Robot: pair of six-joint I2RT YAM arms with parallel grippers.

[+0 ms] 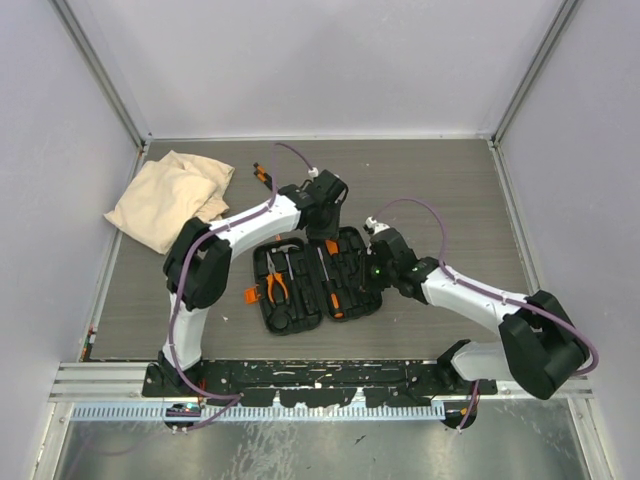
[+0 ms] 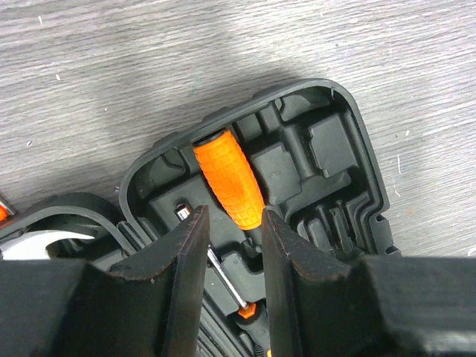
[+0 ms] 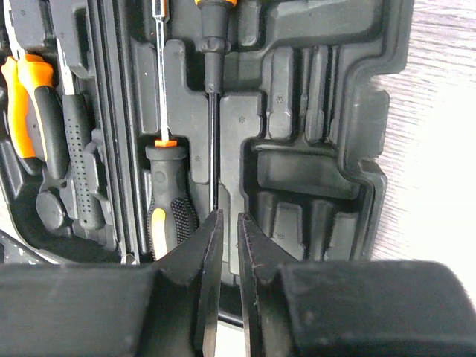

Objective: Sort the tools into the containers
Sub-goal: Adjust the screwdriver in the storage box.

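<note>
An open black tool case (image 1: 372,300) lies mid-table. Pliers (image 1: 276,285) with orange handles rest in its left half. My left gripper (image 1: 328,228) hangs over the far end of the right half. In the left wrist view it (image 2: 234,219) stands open astride the lower end of an orange screwdriver handle (image 2: 227,175) seated in its slot. My right gripper (image 3: 231,223) is over the case's near right part, jaws drawn to a narrow slit. A long black screwdriver shaft (image 3: 213,134) runs down under the left fingertip; whether it is pinched is hidden. A black-and-yellow-handled screwdriver (image 3: 165,201) lies beside it.
A beige cloth bag (image 1: 170,195) lies at the back left. A small orange tool (image 1: 262,172) sits near the back by the left arm's cable, and an orange piece (image 1: 250,295) lies left of the case. White walls enclose the table; a metal rail (image 1: 300,380) runs along the near edge.
</note>
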